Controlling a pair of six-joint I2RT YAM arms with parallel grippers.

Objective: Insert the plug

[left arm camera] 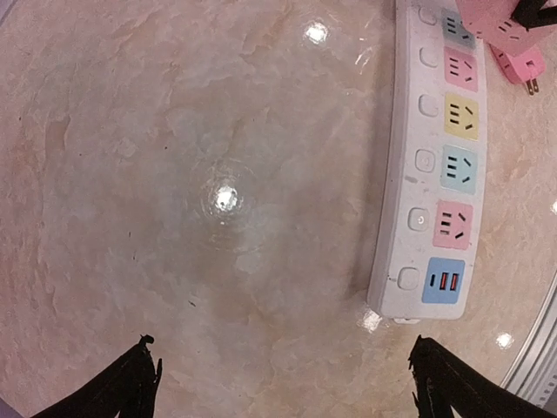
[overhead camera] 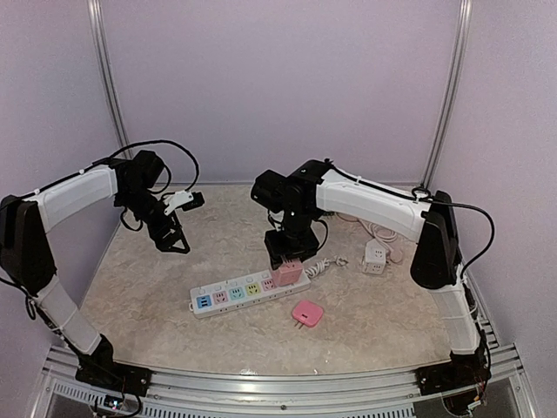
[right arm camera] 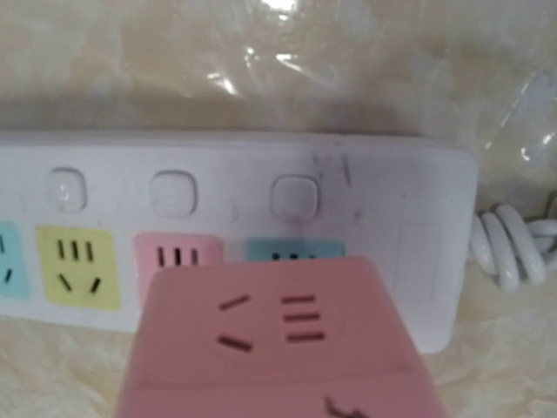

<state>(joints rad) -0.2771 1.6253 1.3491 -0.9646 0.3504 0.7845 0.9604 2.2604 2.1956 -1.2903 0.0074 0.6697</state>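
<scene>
A white power strip (overhead camera: pixel 235 296) with coloured sockets lies across the middle of the table. My right gripper (overhead camera: pixel 285 254) is shut on a pink cube plug (overhead camera: pixel 287 275) and holds it over the strip's right end. In the right wrist view the pink cube (right arm camera: pixel 278 340) fills the lower frame and covers most of the blue end socket on the strip (right arm camera: pixel 418 226). I cannot tell whether its pins are seated. My left gripper (overhead camera: pixel 171 237) is open and empty, above bare table left of the strip (left arm camera: pixel 431 113); its black fingertips (left arm camera: pixel 139 370) frame the bottom of the left wrist view.
A second pink plug (overhead camera: pixel 307 313) lies on the table in front of the strip and also shows in the left wrist view (left arm camera: pixel 520 65). A white cube adapter (overhead camera: pixel 376 258) and the strip's coiled white cable (overhead camera: pixel 326 264) lie to the right. Walls enclose the back and sides.
</scene>
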